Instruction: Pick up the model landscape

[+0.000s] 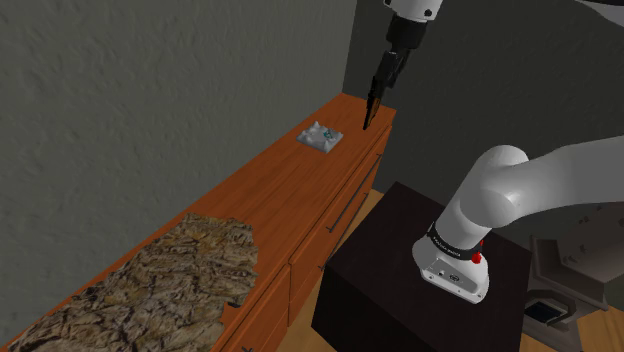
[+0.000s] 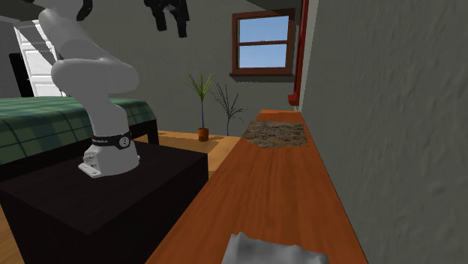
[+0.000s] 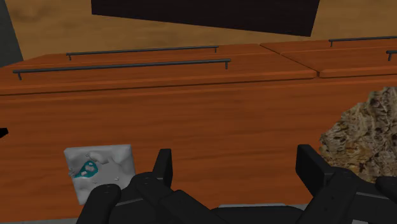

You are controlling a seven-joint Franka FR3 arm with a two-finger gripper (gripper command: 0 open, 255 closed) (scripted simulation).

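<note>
The model landscape (image 1: 322,134) is a small white-grey square tile with bumpy relief and a teal patch. It lies flat on the wooden dresser top (image 1: 280,185) near its far end. The same tile (image 2: 274,251) sits at the near edge of the second exterior view. My black gripper (image 1: 368,118) hangs well above the dresser, a little to the shoulder view's right of the tile. In the wrist view the gripper (image 3: 238,168) stands open, with bare wood between its fingers. The tile (image 3: 98,168) lies outside one finger (image 3: 164,167), untouched.
A large brown rocky slab (image 1: 150,290) covers the dresser's near end in the shoulder view; it also appears as a rough brown mass (image 3: 362,137) in the wrist view. Grey walls (image 1: 150,90) run behind the dresser. My dark stand (image 1: 400,280) is beside the drawers.
</note>
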